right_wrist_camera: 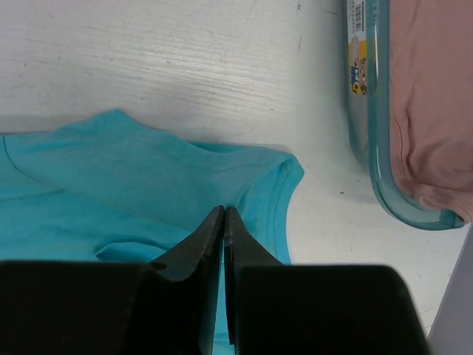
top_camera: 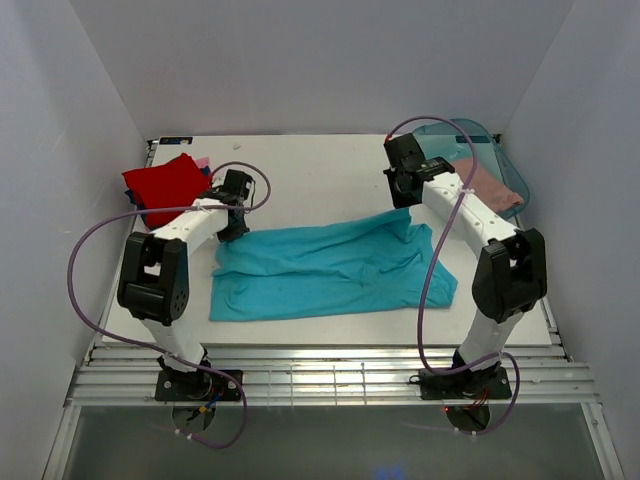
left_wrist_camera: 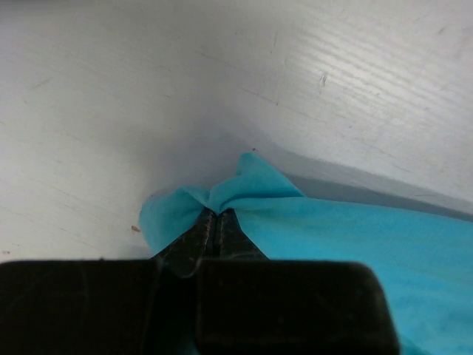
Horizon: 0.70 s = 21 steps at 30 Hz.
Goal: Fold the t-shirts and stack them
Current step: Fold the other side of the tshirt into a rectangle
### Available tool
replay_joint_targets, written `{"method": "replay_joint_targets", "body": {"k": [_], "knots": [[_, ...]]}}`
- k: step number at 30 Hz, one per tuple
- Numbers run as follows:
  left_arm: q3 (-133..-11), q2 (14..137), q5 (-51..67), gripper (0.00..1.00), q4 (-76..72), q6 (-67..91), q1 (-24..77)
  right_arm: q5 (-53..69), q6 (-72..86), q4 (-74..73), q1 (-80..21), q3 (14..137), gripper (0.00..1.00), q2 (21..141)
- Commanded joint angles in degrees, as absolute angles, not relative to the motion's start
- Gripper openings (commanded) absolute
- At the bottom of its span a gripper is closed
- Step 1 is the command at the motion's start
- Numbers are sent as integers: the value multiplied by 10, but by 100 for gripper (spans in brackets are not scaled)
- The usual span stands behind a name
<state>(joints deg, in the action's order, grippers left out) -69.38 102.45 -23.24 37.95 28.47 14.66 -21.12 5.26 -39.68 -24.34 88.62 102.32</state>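
A large teal t-shirt (top_camera: 330,270) lies spread across the middle of the table. My left gripper (top_camera: 233,226) is shut on its far left corner; in the left wrist view the cloth (left_wrist_camera: 355,244) bunches at the closed tips (left_wrist_camera: 214,212). My right gripper (top_camera: 405,205) is shut at its far right corner, where the cloth (right_wrist_camera: 111,177) meets the closed tips (right_wrist_camera: 223,211) beside a sleeve hem. A red t-shirt (top_camera: 165,185) lies folded at the back left, with pink and dark blue edges showing under it. A dusty-pink t-shirt (top_camera: 490,185) lies in the tub.
A translucent teal plastic tub (top_camera: 505,160) stands at the back right, close to my right arm; its rim (right_wrist_camera: 377,148) and the dusty-pink cloth (right_wrist_camera: 432,96) show in the right wrist view. White walls enclose the table (top_camera: 320,165) on three sides.
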Motion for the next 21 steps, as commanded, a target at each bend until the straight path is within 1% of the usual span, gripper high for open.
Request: {"method": "replay_joint_targets", "body": {"k": [1,5,9,12,13,21], "knots": [[-711,934,-268,0,355,276,145,-226,38,-407,-240,905,8,960],[-666,884,-257,0,316,261,146,-218,40,-413,-241,866,8,921],[-629,896,-233,0,333,258,145,-212,45,-422,-241,834,8,891],[-603,880,-211,0,337,265,146,-207,54,-460,-241,832,8,879],[-589,867,-201,0,339,267,146,-205,68,-494,-240,835,8,876],[-570,825,-186,0,386,290,149,-177,124,-594,-241,794,8,853]]}}
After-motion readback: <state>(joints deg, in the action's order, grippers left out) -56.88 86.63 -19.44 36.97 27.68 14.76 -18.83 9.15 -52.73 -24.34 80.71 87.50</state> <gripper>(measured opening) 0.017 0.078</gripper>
